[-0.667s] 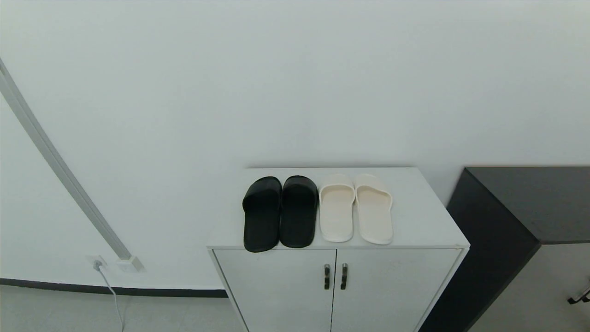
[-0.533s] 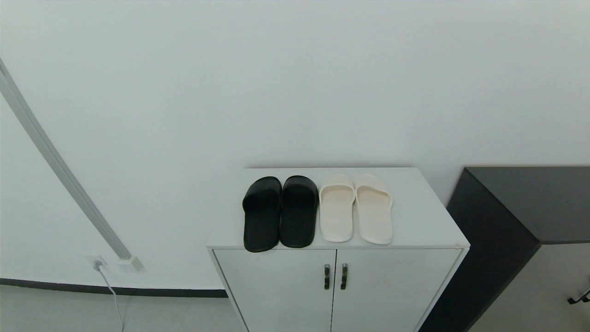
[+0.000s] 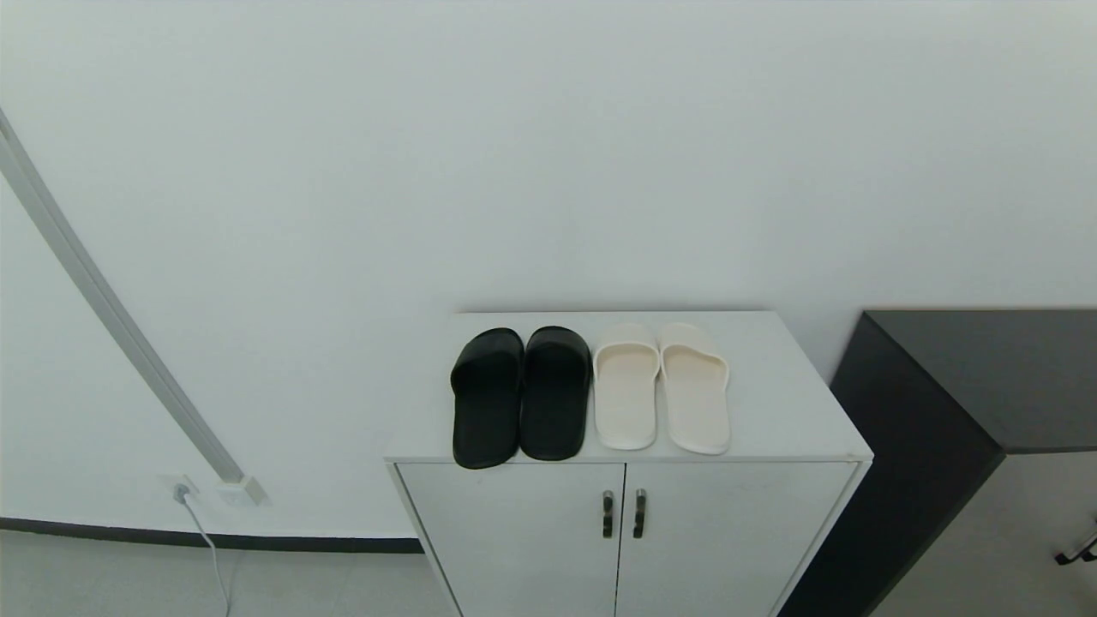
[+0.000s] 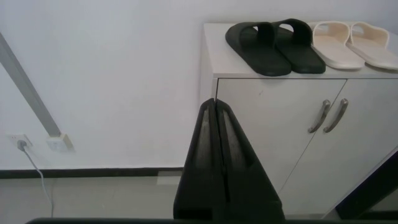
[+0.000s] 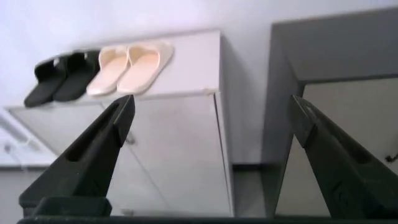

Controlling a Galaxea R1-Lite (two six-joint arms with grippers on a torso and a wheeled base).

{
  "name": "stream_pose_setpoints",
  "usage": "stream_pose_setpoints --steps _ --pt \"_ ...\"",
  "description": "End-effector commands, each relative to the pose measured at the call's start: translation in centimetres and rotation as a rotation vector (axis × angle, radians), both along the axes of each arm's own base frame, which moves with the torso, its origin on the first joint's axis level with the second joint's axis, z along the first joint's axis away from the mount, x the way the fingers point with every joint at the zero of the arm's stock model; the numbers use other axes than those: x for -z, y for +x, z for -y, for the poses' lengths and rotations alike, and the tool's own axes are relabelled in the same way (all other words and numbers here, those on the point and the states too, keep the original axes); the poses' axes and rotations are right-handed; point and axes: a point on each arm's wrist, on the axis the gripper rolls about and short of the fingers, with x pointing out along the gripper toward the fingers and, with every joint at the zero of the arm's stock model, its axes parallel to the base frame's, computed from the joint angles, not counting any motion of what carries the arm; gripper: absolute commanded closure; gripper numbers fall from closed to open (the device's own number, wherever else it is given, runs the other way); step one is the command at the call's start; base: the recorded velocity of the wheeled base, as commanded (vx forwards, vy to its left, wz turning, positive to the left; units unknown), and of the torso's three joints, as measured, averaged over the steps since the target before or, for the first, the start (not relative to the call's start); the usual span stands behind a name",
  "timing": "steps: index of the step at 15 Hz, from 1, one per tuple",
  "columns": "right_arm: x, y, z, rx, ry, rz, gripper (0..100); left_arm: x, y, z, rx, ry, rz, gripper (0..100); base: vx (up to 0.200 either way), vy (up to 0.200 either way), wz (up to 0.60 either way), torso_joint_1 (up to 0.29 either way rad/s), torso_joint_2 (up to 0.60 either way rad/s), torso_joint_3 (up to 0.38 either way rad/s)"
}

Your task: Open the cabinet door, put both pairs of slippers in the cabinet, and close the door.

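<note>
little change across the last half second or so: same head view, same layout, no motion in the left arm or in the things, only the right arm rising. so no progress yet, step one (door open) not started.

near:
- left end effector (image 4: 216, 106) closed, fingers pressed flat together, holding nothing. parked low, in front of the left front corner of the cabinet, not touching it.
- right end effector (image 5: 211, 109) wide open, empty, off toward the right side of the cabinet, apart from it.

mid:
- cabinet doors (image 3: 514, 548) both shut, handles (image 3: 608, 513) side by side at the centre seam, untouched.

further:
- black slippers (image 3: 488, 403) on the left and cream slippers (image 3: 626, 394) just beside them on the right, all four flat on the cabinet top (image 3: 788, 411), toes to the wall (image 3: 548, 171), heels at the front edge. leftmost black heel at or slightly over that edge.
- dark cabinet (image 3: 943, 411) close on the right.

judgement: next up, a handle grab. probably easier with the right, already open; left would need opening first. worth watching the right door's swing toward the dark cabinet, and a knock to the front edge with the heels that close.
</note>
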Motion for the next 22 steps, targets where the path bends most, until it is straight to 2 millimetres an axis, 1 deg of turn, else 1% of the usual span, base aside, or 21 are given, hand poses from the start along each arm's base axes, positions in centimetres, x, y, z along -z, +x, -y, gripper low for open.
stream_pose_setpoints --steps 1,2,4,6,8,9,10,11,12,13,15,18,20,21,22 --pt "1.2 4.0 -0.4 -0.091 -0.018 -0.249 0 0.0 0.0 0.0 -0.001 0.0 -0.001 100 0.0 0.0 0.0 0.0 0.0 0.0" --pt "0.8 5.2 -0.5 -0.104 -0.018 -0.269 0 0.0 0.0 0.0 0.001 0.0 -0.001 100 0.0 0.0 0.0 0.0 0.0 0.0" --pt "-0.7 7.9 -1.0 -0.133 -0.023 -0.277 0 0.0 0.0 0.0 0.004 0.0 -0.001 100 0.0 0.0 0.0 0.0 0.0 0.0" --pt "-2.1 10.8 -1.9 -0.187 -0.019 -0.31 0 0.0 0.0 0.0 0.002 -0.001 -0.001 100 0.0 0.0 0.0 0.0 0.0 0.0" --pt "-3.6 13.8 -3.5 -0.202 -0.012 -0.325 0 0.0 0.0 0.0 0.004 -0.001 -0.001 100 0.0 0.0 0.0 0.0 0.0 0.0" --pt "-4.0 14.9 -4.5 -0.2 -0.009 -0.335 0 0.0 0.0 0.0 0.004 -0.001 -0.001 100 0.0 0.0 0.0 0.0 0.0 0.0" --pt "-4.5 16.2 -6.5 -0.212 0.011 -0.336 0 0.0 0.0 0.0 0.004 -0.003 -0.001 100 0.0 0.0 0.0 0.0 0.0 0.0" --pt "-4.9 16.9 -7.4 -0.206 0.022 -0.326 0 0.0 0.0 0.0 0.004 -0.003 -0.001 100 0.0 0.0 0.0 0.0 0.0 0.0" --pt "-5.4 18.4 -8.9 -0.193 0.016 -0.308 0 0.0 0.0 0.0 0.004 -0.003 -0.001 100 0.0 0.0 0.0 0.0 0.0 0.0" --pt "-5.7 19.4 -9.9 -0.184 0.013 -0.292 0 0.0 0.0 0.0 0.004 -0.001 -0.001 100 0.0 0.0 0.0 0.0 0.0 0.0" --pt "-5.8 21.4 -12.0 -0.174 0.001 -0.28 0 0.0 0.0 0.0 0.004 -0.001 -0.001 100 0.0 0.0 0.0 0.0 0.0 0.0" --pt "-5.8 23.2 -15.6 -0.173 -0.017 -0.259 0 0.0 0.0 0.0 0.004 -0.001 -0.001 100 0.0 0.0 0.0 0.0 0.0 0.0" --pt "-6.0 24.4 -18.6 -0.166 -0.03 -0.238 0 0.0 0.0 0.0 0.004 -0.001 -0.001 100 0.0 0.0 0.0 0.0 0.0 0.0" --pt "-5.9 24.7 -19.4 -0.162 -0.037 -0.235 0 0.0 0.0 0.0 0.004 -0.001 -0.001 100 0.0 0.0 0.0 0.0 0.0 0.0" --pt "-5.5 25.7 -21.5 -0.15 -0.051 -0.232 0 0.0 0.0 0.0 0.004 -0.001 -0.001 100 0.0 0.0 0.0 0.0 0.0 0.0"
